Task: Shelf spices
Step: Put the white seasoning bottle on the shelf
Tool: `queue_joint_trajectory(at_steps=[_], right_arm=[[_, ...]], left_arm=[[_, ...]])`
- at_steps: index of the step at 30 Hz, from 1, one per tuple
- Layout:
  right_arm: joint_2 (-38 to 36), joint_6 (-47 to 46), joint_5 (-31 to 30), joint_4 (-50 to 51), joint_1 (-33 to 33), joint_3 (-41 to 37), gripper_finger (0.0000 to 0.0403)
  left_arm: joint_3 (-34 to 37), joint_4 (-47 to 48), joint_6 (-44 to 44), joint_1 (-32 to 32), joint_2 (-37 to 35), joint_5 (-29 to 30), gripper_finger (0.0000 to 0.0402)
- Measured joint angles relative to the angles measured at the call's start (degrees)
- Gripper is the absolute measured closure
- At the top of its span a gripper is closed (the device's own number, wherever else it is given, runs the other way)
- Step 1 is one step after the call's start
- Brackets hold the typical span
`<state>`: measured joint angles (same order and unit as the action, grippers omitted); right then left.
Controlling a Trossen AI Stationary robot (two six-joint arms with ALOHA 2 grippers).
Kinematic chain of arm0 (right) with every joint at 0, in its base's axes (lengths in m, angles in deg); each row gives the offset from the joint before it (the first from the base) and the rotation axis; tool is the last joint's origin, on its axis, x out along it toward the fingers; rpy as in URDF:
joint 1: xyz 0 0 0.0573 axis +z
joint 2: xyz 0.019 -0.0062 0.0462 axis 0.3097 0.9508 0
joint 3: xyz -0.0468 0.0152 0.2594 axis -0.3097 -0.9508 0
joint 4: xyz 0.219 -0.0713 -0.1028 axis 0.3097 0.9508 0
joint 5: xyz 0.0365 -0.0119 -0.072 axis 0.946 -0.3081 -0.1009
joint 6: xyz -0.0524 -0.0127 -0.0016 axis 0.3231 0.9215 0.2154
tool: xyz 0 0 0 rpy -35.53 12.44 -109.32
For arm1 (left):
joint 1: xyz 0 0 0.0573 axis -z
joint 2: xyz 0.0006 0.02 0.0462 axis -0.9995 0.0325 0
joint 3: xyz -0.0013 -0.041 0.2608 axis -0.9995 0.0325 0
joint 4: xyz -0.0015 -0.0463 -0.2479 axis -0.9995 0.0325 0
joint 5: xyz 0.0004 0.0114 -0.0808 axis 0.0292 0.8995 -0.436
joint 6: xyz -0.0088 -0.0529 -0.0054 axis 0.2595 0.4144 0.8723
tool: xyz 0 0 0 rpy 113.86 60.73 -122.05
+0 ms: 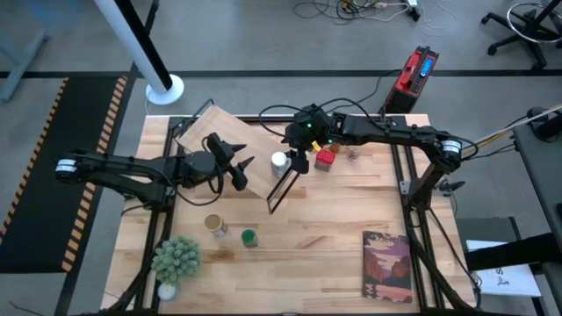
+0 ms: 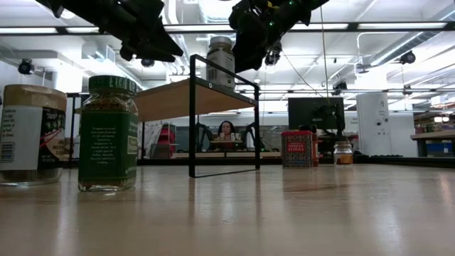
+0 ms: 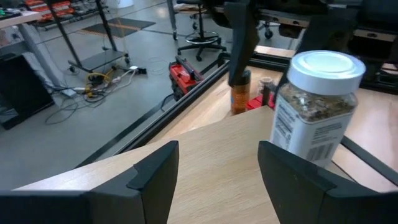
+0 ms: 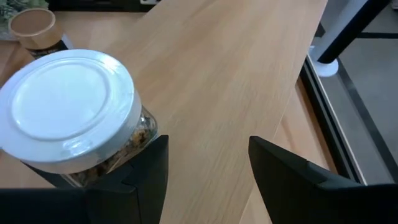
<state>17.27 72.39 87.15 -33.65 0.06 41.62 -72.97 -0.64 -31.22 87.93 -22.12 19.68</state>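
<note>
1. Closest to the low camera stands a green-lidded glass jar with a green label [image 2: 108, 135], and just beside it a tan-topped jar with a white label [image 2: 28, 135]. Both are upright on the pale wooden desk [image 1: 334, 219], well apart from either gripper and on the left gripper's side.
2. Left gripper [image 1: 244, 171] hovers over the slanted pale wooden plank shelf [image 1: 219, 140]. Its dark fingers are spread and released, with only bare plank between them.
3. A white-lidded clear jar of brownish flakes [image 1: 280, 161] stands upright on the shelf plank, near the end carried by the thin black rectangular metal frame [image 1: 283, 189]. It is ahead of the left gripper and off to one side of its fingers, apart from them.
4. Right gripper [image 1: 299, 162] hangs just beside that white-lidded jar, above the frame end of the shelf. Its fingers are parted and released; the jar sits outside the gap, next to one finger, and whether the finger touches it cannot be told.
5. Beyond the right gripper, on the desk, a red boxy tin [image 1: 326, 159] stands near a small silvery-topped jar [image 1: 354, 154].
6. A brown jar [image 3: 240, 99] stands on the desk past the shelf's edge, close to the red tin; its lid is hidden by the right arm.
7. A green potted plant [image 1: 176, 259] sits at the desk corner on the left arm's side, and a book with a reddish landscape cover [image 1: 387, 263] lies at the corner on the right arm's side, both well apart from the grippers.
</note>
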Motion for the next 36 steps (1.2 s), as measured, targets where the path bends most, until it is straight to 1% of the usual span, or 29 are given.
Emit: queue_joint_trajectory(at_steps=[10,13,21,36], right_arm=[[0.0,-0.64,1.57,-2.6,0.24,0.0,0.0203],[0.0,-0.69,2.92,-2.58,0.22,0.0,0.0204],[0.0,-1.33,3.81,-2.58,0.61,0.0,0.0204],[0.0,-2.05,4.22,-2.38,2.23,0.0,0.0204]], left_arm=[[0.0,-0.08,-0.01,0.0,0.0,-1.94,0.02],[0.0,-0.12,-0.01,0.0,0.0,-1.99,0.0197],[0.0,-0.17,-0.01,0.0,0.0,-1.99,0.02],[0.0,-0.08,-0.27,0.0,0.0,-2.01,0.0197]])
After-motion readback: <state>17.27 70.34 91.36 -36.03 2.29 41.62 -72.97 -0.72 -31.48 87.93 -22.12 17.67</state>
